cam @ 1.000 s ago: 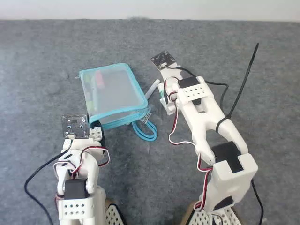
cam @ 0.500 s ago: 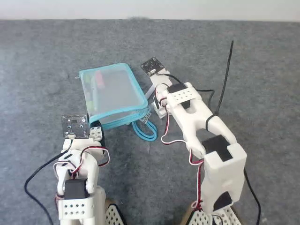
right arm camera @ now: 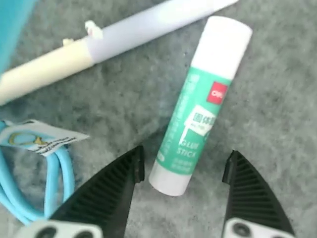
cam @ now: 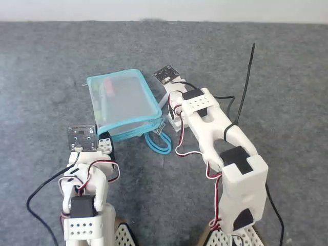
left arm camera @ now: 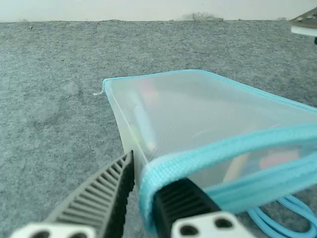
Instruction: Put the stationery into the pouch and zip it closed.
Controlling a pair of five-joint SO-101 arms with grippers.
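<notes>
A see-through pouch with cyan trim lies on the grey mat, with pens and a pink item inside. My left gripper is at the pouch's near corner. In the left wrist view it is shut on the cyan zipper edge. My right gripper hangs just right of the pouch. In the right wrist view it stands open over the near end of a green and white glue stick lying flat on the mat. A white and lilac pen lies beyond the glue stick.
A cyan loop strap with a small tag trails from the pouch's corner, close to the right gripper. A black cable tie sticks up from the right arm. Open mat stretches to the left and far right.
My right arm has swung left toward the pouch, bringing its open gripper over the glue stick. The left arm and the pouch have stayed put.
</notes>
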